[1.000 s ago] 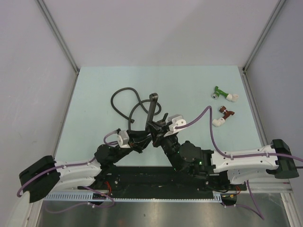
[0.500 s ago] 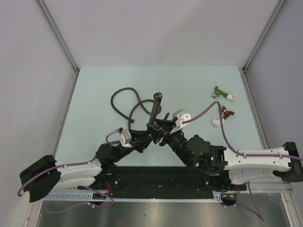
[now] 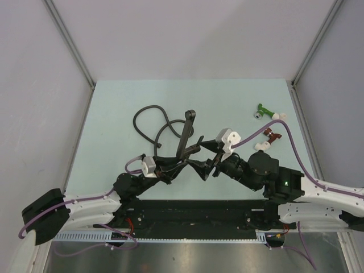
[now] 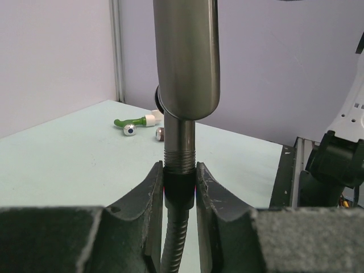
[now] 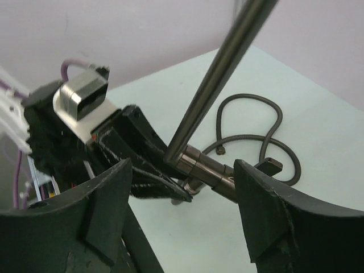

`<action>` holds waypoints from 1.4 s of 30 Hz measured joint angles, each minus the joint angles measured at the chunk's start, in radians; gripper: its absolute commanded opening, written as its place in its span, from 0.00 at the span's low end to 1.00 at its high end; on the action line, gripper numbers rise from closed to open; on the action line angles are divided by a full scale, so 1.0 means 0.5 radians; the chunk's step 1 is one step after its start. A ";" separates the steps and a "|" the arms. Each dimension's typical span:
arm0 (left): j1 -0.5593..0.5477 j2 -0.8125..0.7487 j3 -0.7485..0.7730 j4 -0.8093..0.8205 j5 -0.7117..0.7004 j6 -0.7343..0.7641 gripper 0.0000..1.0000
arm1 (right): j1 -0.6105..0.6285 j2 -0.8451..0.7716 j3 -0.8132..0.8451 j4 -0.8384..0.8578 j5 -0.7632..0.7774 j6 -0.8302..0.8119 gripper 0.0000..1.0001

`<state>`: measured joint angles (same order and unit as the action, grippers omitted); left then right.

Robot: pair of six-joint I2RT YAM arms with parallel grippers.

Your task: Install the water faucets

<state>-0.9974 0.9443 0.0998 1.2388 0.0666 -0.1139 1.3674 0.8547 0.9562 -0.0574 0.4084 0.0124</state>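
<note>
Left jaws tight on slim grey-brown metal faucet, right jaws wide apart.

Top view: the faucet had its lower end between the left gripper and right gripper, and the T-body could be made out. The right arm ran off the right edge.

Left wrist view: the faucet's upper end was clipped by the top edge. The hose dropped between the fingers and out the bottom edge. A small fitting sat mostly hidden behind the faucet, colour unreadable.

Right wrist view: the faucet's long arm left the top edge. That gripper's own fingers were blurred and cut at the bottom, and one covered part of the hose loop.
</note>
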 measured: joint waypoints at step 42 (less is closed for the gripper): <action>0.002 -0.187 -0.005 -0.055 0.346 -0.082 0.00 | -0.699 0.711 0.818 -1.254 -1.645 -0.911 0.06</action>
<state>-0.9966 0.8509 0.0975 1.2114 0.2398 -0.1551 1.0180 1.2102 1.3651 -0.6842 -0.4141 -0.4431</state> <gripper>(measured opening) 0.274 0.315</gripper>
